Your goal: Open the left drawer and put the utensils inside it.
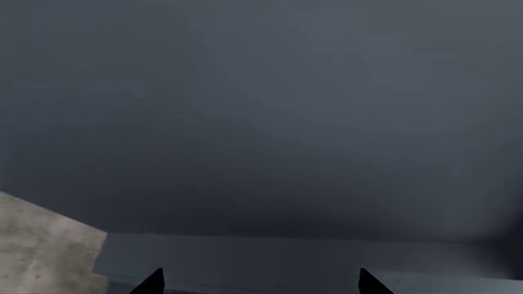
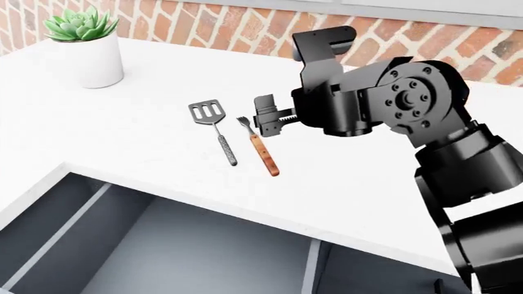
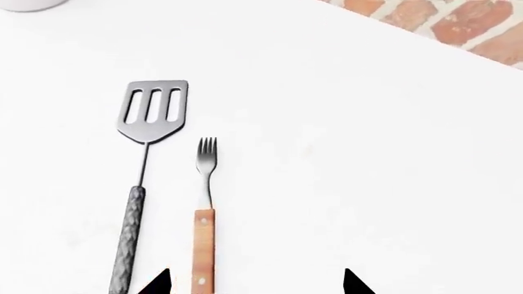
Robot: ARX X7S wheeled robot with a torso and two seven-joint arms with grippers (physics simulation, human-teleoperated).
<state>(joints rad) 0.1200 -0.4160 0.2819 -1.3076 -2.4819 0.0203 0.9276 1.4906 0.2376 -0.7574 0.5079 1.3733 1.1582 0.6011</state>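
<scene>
The left drawer (image 2: 171, 245) stands pulled out below the white counter's front edge, its grey inside bare, with a divider ridge (image 2: 56, 236). On the counter lie the utensils side by side: a grey slotted spatula (image 2: 214, 130) (image 3: 152, 110) and a fork with an orange-brown handle (image 2: 261, 147) (image 3: 204, 202). My right gripper (image 2: 266, 117) (image 3: 255, 283) hovers open just over the fork; the fork's handle lies between its fingertips, closer to one. My left gripper (image 1: 259, 283) is open and holds nothing. It faces a dark slate surface and is out of the head view.
A potted succulent (image 2: 82, 49) stands at the counter's back left, before a brick wall (image 2: 245, 27). The white counter (image 2: 368, 190) stretches wide around the utensils. A grey wall (image 2: 310, 266) bounds the drawer's right side. A patch of beige floor (image 1: 41, 251) shows in the left wrist view.
</scene>
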